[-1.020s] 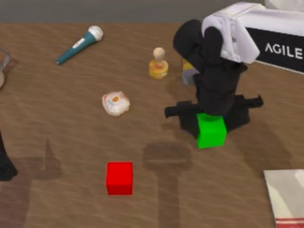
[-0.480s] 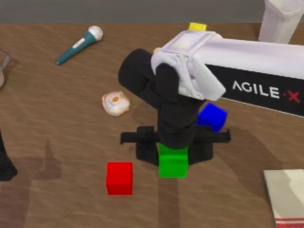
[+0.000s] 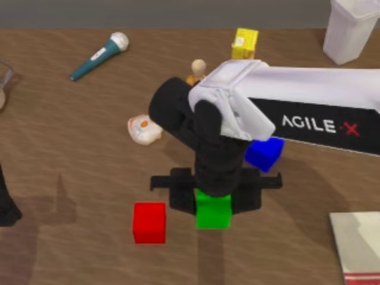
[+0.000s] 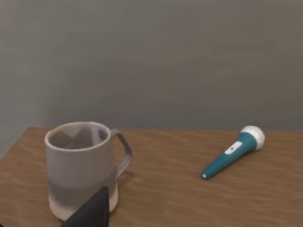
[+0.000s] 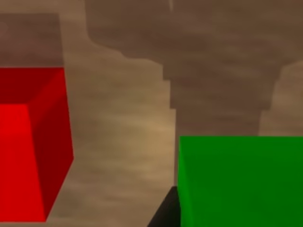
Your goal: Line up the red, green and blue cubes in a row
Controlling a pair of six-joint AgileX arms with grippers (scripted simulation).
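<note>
Green is the colour of the cube point(image 3: 212, 212) that my right end effector point(image 3: 214, 199) has squeezed between its two fingers, just below the middle of the top view. The red cube point(image 3: 149, 222) sits near it, to the lower left, with a small gap of brown counter point(image 3: 89, 148) between them. The blue cube point(image 3: 263, 152) waits to the upper right, half hidden under the arm. These blocks look hard and light (probably smooth too), so I think flat opposite sides are the best place to pinch, right in the middle. My left end effector is parked at the left edge; I cannot tell how its fingers stand.
</note>
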